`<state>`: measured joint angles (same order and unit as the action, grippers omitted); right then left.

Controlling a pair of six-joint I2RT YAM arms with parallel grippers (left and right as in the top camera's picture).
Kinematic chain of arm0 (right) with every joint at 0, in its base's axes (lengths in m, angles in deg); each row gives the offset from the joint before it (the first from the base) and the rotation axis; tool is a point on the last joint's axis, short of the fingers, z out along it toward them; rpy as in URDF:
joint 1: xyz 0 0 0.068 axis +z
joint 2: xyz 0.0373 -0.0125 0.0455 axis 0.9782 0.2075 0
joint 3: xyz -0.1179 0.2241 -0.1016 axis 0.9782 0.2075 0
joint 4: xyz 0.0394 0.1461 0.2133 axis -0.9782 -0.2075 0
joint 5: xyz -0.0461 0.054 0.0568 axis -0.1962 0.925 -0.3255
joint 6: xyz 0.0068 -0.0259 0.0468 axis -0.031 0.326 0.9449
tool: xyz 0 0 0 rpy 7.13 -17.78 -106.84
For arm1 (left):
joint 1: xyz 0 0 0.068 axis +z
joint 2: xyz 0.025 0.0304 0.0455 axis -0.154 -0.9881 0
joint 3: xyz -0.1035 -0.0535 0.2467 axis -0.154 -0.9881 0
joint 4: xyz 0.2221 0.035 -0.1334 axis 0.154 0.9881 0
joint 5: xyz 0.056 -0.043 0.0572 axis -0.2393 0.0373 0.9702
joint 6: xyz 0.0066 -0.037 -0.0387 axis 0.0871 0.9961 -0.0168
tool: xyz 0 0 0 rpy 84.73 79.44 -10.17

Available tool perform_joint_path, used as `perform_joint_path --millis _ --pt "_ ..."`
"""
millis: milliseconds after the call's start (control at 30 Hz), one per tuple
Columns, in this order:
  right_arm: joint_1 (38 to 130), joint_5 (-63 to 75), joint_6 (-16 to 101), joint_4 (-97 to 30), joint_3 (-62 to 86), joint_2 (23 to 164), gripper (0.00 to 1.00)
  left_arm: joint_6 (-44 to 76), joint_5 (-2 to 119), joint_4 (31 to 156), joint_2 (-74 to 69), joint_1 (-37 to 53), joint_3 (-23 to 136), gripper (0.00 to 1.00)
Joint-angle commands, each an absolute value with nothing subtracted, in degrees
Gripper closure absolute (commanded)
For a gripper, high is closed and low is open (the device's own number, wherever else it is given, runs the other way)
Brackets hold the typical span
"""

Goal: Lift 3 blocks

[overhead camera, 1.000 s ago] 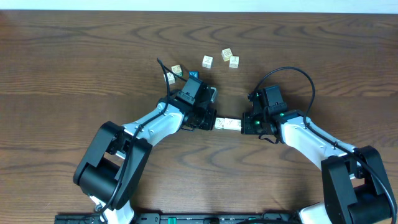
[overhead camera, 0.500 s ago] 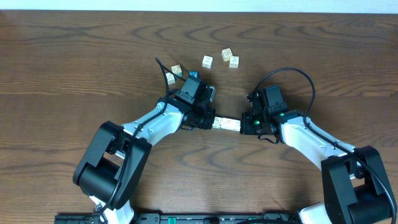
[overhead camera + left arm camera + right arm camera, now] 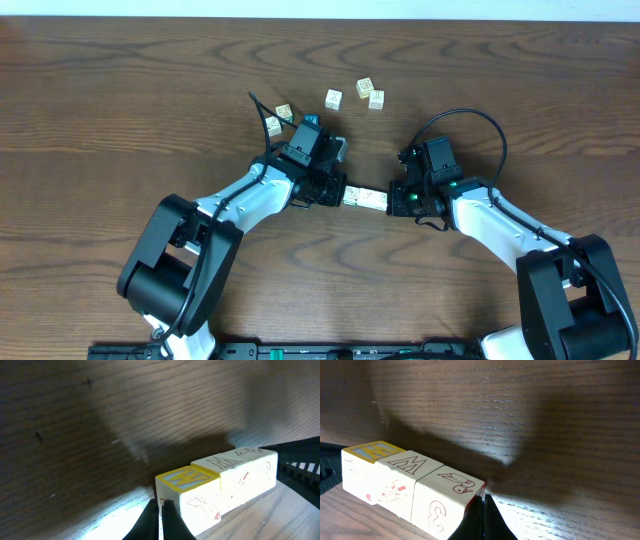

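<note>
I see three blocks [image 3: 366, 197] in a row, pinched end-to-end between left gripper [image 3: 341, 194] and right gripper [image 3: 391, 200]. Both jaws are fully closed with nothing inside. The row is still on the desk [image 3: 110, 110], so lift isn't done yet.

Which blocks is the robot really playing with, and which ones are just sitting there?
Part of the job:
- row of three blocks, squeezed end to end
- left fingers, shut, pushing one end
- right fingers, shut, pushing the other end

Just lying about:
- five loose cream cubes
- blue cube by the left arm
</note>
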<state>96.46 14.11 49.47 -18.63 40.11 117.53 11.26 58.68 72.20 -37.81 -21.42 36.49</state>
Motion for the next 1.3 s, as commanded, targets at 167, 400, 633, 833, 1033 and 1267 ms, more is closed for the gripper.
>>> perform_joint_path --millis 167,400,633,833,1033,1267 --pt "99.2 27.9 48.9 -16.9 39.0 115.3 0.99 10.5 47.1 70.3 -38.3 -23.7 38.1 0.93" --pt "99.2 27.9 48.9 -17.0 39.0 113.9 0.99 10.6 47.1 70.3 -38.3 -23.7 38.1 0.93" --pt "99.2 27.9 48.9 -17.0 39.0 113.9 0.99 10.7 47.1 70.3 -38.2 -23.7 38.1 0.93" --pt "99.2 27.2 48.9 -17.0 39.0 113.9 0.99 10.7 47.2 70.3 -36.8 -23.7 38.1 0.93" --pt "99.2 27.6 49.0 -17.0 39.0 113.9 0.99 10.8 47.2 70.3 -36.0 -23.7 38.1 0.93" --pt "99.2 27.7 49.0 -17.9 39.0 112.9 0.99 11.0 47.2 70.3 -36.0 -23.7 38.1 0.93"
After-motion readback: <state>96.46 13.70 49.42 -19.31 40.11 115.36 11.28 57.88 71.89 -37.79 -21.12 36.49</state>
